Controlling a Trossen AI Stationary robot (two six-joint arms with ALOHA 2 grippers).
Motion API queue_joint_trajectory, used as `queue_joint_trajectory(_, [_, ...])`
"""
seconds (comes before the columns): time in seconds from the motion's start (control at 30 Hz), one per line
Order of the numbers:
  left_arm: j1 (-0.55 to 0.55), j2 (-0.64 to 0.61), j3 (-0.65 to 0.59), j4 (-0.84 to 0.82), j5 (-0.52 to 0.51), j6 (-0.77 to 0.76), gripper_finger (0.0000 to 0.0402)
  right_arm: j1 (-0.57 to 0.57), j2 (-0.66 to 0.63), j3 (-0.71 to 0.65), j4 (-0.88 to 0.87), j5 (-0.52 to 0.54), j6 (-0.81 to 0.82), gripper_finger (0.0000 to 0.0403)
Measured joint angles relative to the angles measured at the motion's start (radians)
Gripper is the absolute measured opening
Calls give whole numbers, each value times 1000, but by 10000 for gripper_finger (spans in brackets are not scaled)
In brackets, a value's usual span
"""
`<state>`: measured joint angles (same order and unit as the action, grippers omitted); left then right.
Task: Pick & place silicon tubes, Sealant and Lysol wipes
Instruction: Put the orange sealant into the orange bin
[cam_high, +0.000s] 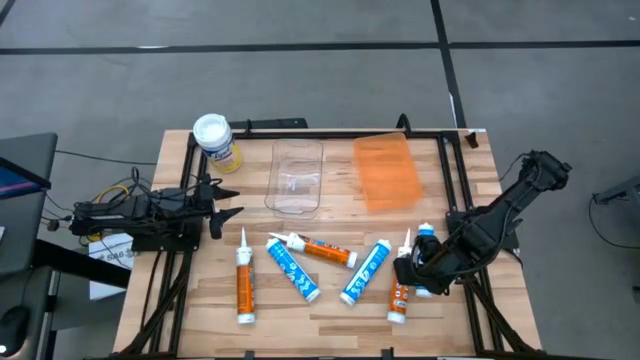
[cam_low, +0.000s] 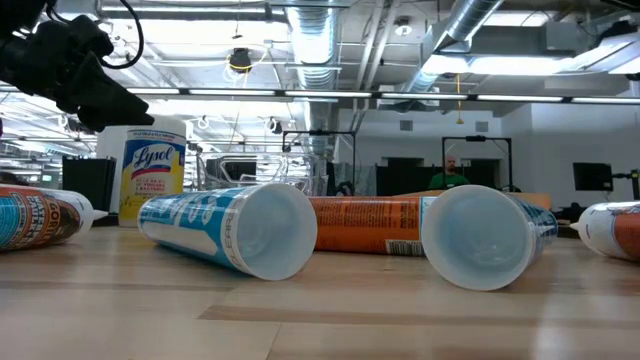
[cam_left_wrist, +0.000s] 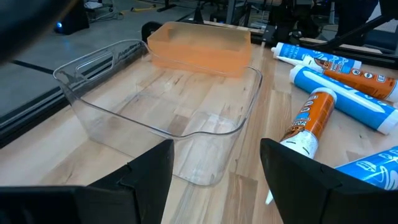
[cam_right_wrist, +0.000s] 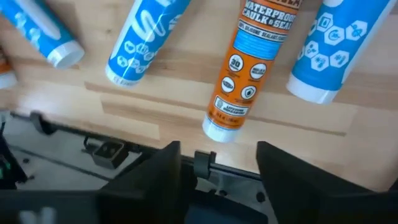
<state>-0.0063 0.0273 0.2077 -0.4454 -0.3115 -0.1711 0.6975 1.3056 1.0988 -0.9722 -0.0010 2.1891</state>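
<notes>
The right gripper (cam_high: 418, 278) hangs with fingers apart and empty over an orange tube (cam_right_wrist: 237, 68) near the table's front right, while the left gripper (cam_high: 226, 204), also parted and empty, waits near the Lysol wipes (cam_high: 214, 140) at the back left.

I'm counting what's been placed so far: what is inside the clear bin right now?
Empty: the clear bin shows only bare wood through its bottom in the left wrist view.

Left gripper (cam_left_wrist: 216, 171): fingers apart, nothing between them, at 6 o'clock.
Clear bin (cam_left_wrist: 93, 106): dead centre, on the wood.
Orange bin (cam_left_wrist: 199, 46): 12 o'clock, near the clear one.
Tubes (cam_left_wrist: 311, 118): orange and blue, 3 o'clock.
</notes>
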Motion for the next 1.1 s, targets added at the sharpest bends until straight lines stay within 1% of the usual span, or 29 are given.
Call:
queue_joint_trajectory(0.13, [0,0,0,-1,0,0,231,-9,46,-1,19,0,7,258])
queue_joint_trajectory(0.23, [0,0,0,-1,0,0,231,-24,92,-1,32,-3,3,270])
queue_joint_trajectory(0.47, [0,0,0,-2,-1,0,231,-51,175,-1,50,-5,3,271])
queue_joint_trajectory(0.63, [0,0,0,-2,-1,0,231,-80,224,-1,39,-49,3,271])
queue_joint_trajectory(1.1, [0,0,0,-2,-1,-1,231,-111,330,-1,14,-76,3,271])
